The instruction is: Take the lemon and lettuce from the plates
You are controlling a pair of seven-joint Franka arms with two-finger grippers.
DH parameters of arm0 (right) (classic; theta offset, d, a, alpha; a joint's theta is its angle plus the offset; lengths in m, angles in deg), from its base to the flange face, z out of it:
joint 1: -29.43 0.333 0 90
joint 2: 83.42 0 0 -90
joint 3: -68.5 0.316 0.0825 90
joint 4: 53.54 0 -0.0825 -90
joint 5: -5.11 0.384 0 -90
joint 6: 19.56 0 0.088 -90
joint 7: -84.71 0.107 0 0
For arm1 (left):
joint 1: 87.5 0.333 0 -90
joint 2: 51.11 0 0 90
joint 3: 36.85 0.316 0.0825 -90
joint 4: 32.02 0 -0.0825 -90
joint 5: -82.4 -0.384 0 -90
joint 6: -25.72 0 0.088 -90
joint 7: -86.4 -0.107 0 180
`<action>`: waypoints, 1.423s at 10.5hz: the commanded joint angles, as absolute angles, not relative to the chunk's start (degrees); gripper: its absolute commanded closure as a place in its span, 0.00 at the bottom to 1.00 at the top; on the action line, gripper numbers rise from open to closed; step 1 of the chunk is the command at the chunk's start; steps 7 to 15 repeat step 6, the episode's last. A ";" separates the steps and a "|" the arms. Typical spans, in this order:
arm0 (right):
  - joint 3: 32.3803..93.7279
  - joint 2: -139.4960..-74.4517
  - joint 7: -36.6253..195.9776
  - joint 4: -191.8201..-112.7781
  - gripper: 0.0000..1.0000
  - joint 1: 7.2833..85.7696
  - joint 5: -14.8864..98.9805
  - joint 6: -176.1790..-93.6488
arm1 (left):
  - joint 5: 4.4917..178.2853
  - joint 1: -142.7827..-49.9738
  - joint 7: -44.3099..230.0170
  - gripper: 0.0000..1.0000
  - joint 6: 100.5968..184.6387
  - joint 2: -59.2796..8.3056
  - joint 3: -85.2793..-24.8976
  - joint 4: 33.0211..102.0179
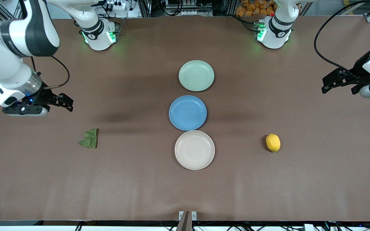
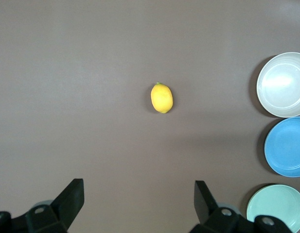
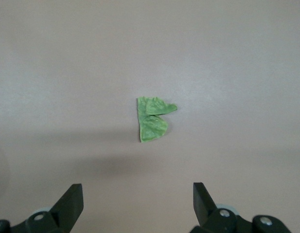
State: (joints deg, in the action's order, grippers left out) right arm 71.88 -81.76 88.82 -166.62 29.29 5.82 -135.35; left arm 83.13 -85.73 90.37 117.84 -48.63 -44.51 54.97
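Observation:
The yellow lemon [image 1: 273, 142] lies on the bare table toward the left arm's end, level with the beige plate [image 1: 194, 149]; it also shows in the left wrist view [image 2: 161, 98]. The green lettuce [image 1: 89, 139] lies on the table toward the right arm's end and shows in the right wrist view [image 3: 153, 119]. The mint green plate [image 1: 196, 75] and the beige plate hold nothing. My left gripper [image 1: 337, 84] [image 2: 139, 187] is open and empty in the air, apart from the lemon. My right gripper [image 1: 61, 102] [image 3: 137, 190] is open and empty in the air, apart from the lettuce.
A blue plate [image 1: 187, 112] holding nothing sits between the mint green and beige plates at mid-table. The three plates show at the edge of the left wrist view: beige [image 2: 282, 84], blue [image 2: 287, 145], mint green [image 2: 276, 208]. A black cable hangs by the left arm.

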 commanded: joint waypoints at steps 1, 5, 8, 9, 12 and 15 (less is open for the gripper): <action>69.23 -81.31 84.29 -158.78 0.00 28.90 10.98 -126.12 | 83.71 -85.22 89.56 0.00 116.86 -48.38 -44.94 54.20; 65.17 -81.40 75.32 -151.99 0.00 28.99 10.21 -122.04 | 83.71 -85.22 88.96 0.00 116.86 -48.30 -44.94 54.29; 64.90 -81.40 75.13 -150.67 0.00 28.99 8.91 -119.95 | 83.71 -85.04 88.86 0.00 116.86 -48.30 -44.94 54.38; 64.90 -81.40 75.13 -150.67 0.00 28.99 8.91 -119.95 | 83.71 -85.04 88.86 0.00 116.86 -48.30 -44.94 54.38; 64.90 -81.40 75.13 -150.67 0.00 28.99 8.91 -119.95 | 83.71 -85.04 88.86 0.00 116.86 -48.30 -44.94 54.38; 64.90 -81.40 75.13 -150.67 0.00 28.99 8.91 -119.95 | 83.71 -85.04 88.86 0.00 116.86 -48.30 -44.94 54.38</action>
